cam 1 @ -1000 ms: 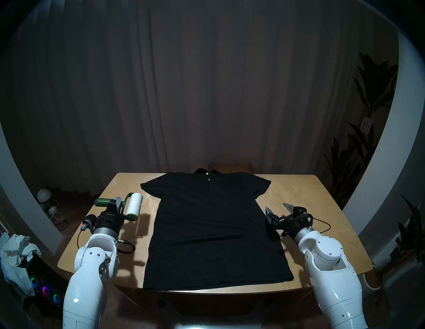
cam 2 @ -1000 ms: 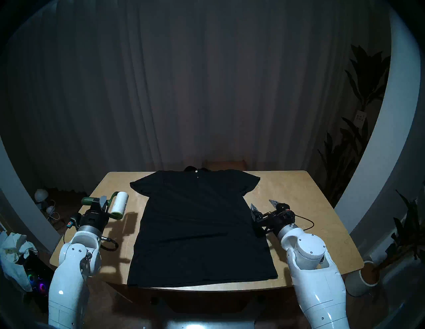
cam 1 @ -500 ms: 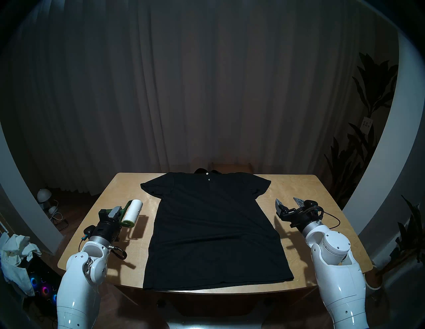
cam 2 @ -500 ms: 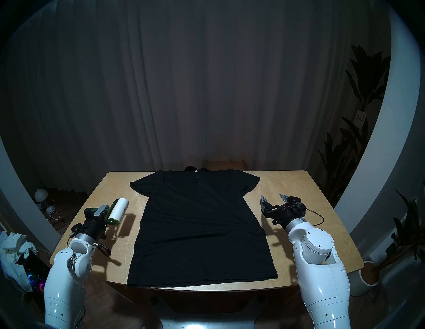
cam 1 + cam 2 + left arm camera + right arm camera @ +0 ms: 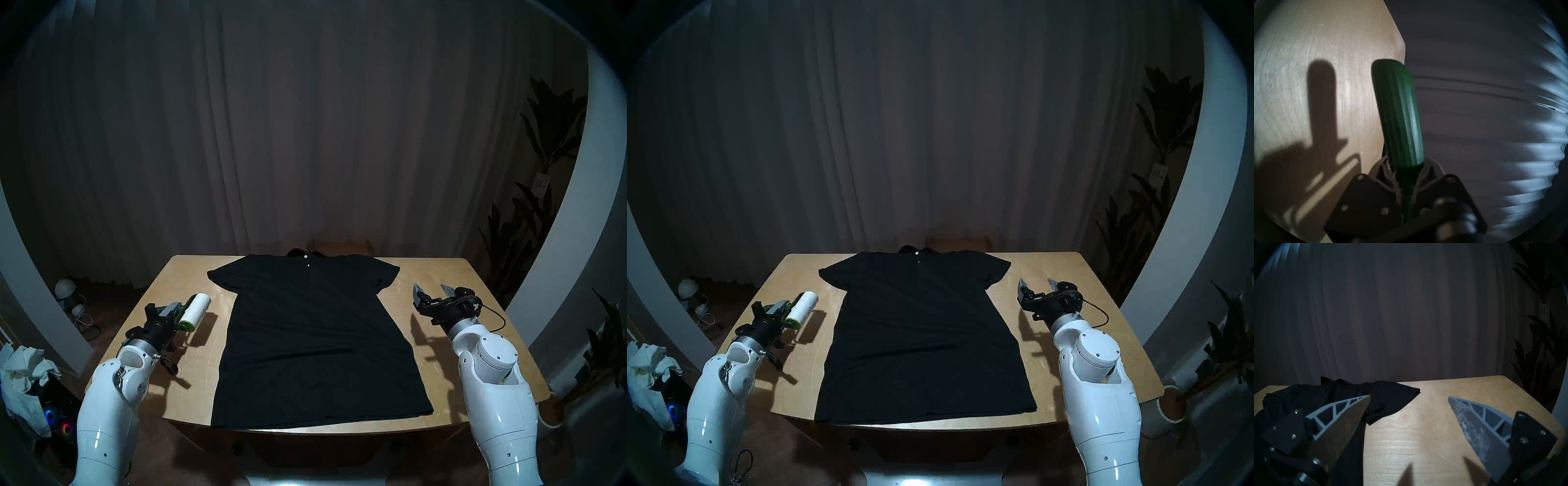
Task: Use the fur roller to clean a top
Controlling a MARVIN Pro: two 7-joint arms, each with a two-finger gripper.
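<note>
Held the fur roller point(image 5: 195, 311) by its dark green ribbed handle, pinched in the left gripper point(image 5: 168, 311) over the worktop's left edge, white roll pointing toward the far edge, clear of the cloth. Kept the right gripper point(image 5: 433, 294) spread and holding nothing, above the right side of the table point(image 5: 451, 271), just beside the right sleeve. Lay flat across the middle, from near edge to far edge: the top point(image 5: 314, 336), plain black, short-sleeved, small white mark at the neck. Pale wood surface, dark curtain point(image 5: 271, 135) behind, leafy plant point(image 5: 543, 135) past the far right corner, white cloth pile point(image 5: 23, 376) beyond the near left corner.
</note>
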